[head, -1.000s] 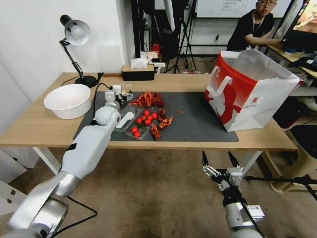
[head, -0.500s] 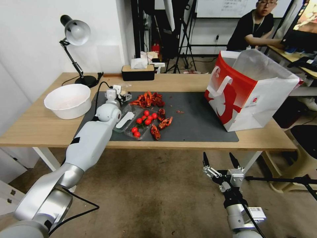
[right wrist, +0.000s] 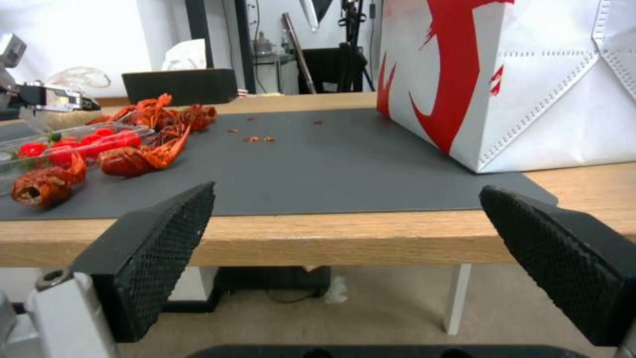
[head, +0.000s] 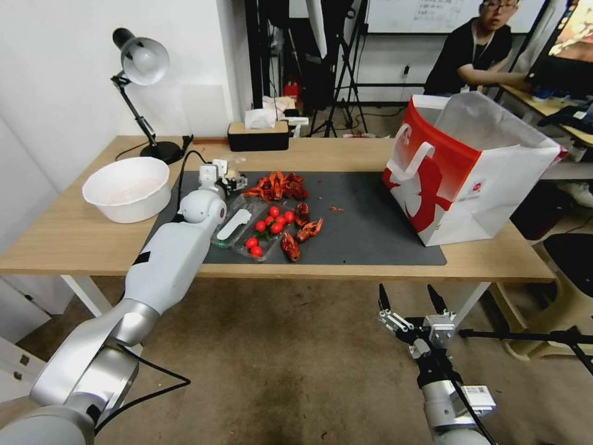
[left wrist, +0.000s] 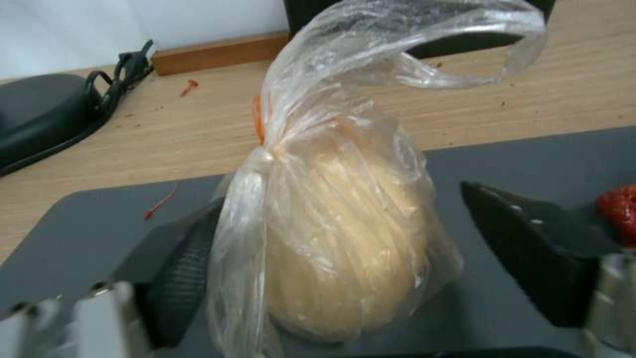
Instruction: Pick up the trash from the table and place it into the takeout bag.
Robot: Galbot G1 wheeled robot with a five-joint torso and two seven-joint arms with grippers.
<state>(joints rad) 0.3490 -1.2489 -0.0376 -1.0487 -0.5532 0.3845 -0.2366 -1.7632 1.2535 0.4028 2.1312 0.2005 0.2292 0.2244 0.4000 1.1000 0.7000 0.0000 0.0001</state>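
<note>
The left gripper [head: 233,180] is over the far left part of the dark grey mat [head: 370,228] on the wooden table [head: 74,238]. In the left wrist view its two black fingers [left wrist: 530,248] stand wide apart on both sides of a clear plastic bag with a pale bun [left wrist: 338,233] inside. One finger is close against the bag's side, the other is apart from it, so the bag is between them but not squeezed. The bag stands on the mat, its knotted top twisted upward.

Just beside this gripper lies a pile of red crayfish shells [head: 278,185], and nearer the robot a clear plastic tray [head: 247,232] with cherry tomatoes [head: 272,224] and a white spoon [head: 235,224].

The takeout bag [head: 469,167], red and white with a white handle, stands open on the right side of the mat, well apart from the bun.

The right gripper [head: 411,303] is held level, slightly higher than the table edge, in front of it, with its fingers [right wrist: 159,243] spread wide and nothing between them.

A white bowl [head: 126,188], a desk lamp [head: 142,62] and a black tissue box [head: 258,136] are on the far left part of the table
</note>
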